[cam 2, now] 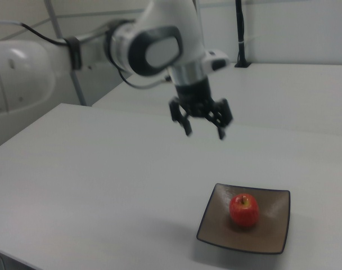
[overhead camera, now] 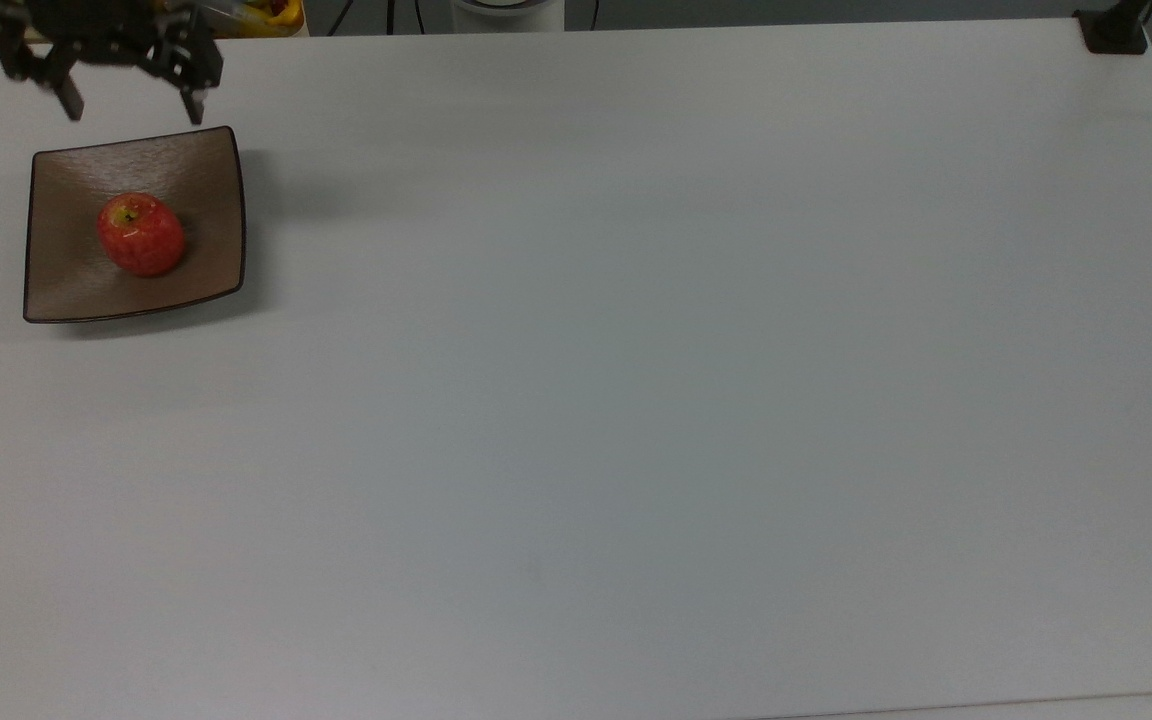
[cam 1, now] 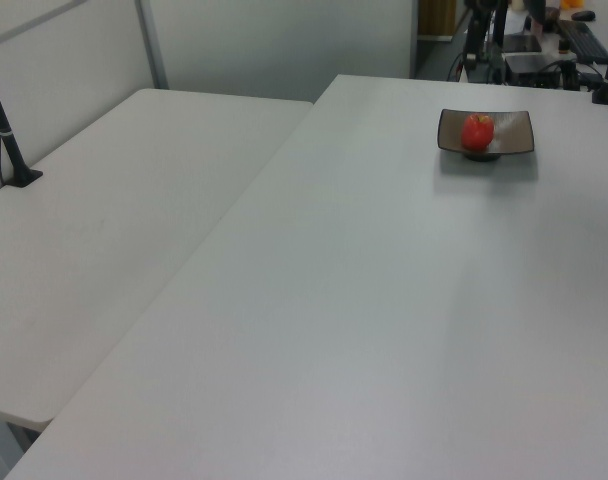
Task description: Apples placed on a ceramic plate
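The red apple rests near the middle of the square tan-brown plate at the top view's far left. The apple and plate appear at the far end of the table in the left view. In the right view the apple sits upright on the plate. My gripper hangs open and empty above the plate's far edge, well clear of the apple. The right view has the gripper high over the table, fingers spread, up and left of the plate.
A black clamp post stands at the top view's far right corner. A second white table adjoins on the left view's left, with a black post on it. Yellow items lie just beyond the table edge behind the gripper.
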`<state>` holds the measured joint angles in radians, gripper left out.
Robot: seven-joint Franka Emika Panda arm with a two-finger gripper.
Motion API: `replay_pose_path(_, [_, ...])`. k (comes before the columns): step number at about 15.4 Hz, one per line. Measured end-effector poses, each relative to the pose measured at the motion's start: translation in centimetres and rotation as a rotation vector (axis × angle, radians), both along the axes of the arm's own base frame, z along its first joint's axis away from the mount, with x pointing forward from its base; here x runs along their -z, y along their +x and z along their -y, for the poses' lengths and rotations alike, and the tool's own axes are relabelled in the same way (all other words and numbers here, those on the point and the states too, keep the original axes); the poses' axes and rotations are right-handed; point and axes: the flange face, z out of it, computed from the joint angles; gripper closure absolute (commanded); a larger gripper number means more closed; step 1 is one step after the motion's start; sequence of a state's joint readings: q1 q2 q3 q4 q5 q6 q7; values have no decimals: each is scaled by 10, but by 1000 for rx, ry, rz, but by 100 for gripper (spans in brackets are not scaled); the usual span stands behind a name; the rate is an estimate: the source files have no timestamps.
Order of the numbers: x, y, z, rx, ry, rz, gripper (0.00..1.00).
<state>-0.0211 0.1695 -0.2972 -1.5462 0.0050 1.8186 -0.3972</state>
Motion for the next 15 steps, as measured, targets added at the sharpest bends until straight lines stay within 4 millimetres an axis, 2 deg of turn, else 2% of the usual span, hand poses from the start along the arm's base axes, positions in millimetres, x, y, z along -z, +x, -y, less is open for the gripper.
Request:
replay_pose_path(3, [-49,-13,-29,108,117,40,0])
replay_pose_path(5, [-71,-21,-52,150,163,46,0])
replay_pose_path(8, [-96,-27,-109,165,194,68,0])
replay_pose_path(11, [-106,-30,-156,177,213,72,0])
replay_pose_path(15, [-101,-31,-205,133,214,51,0])
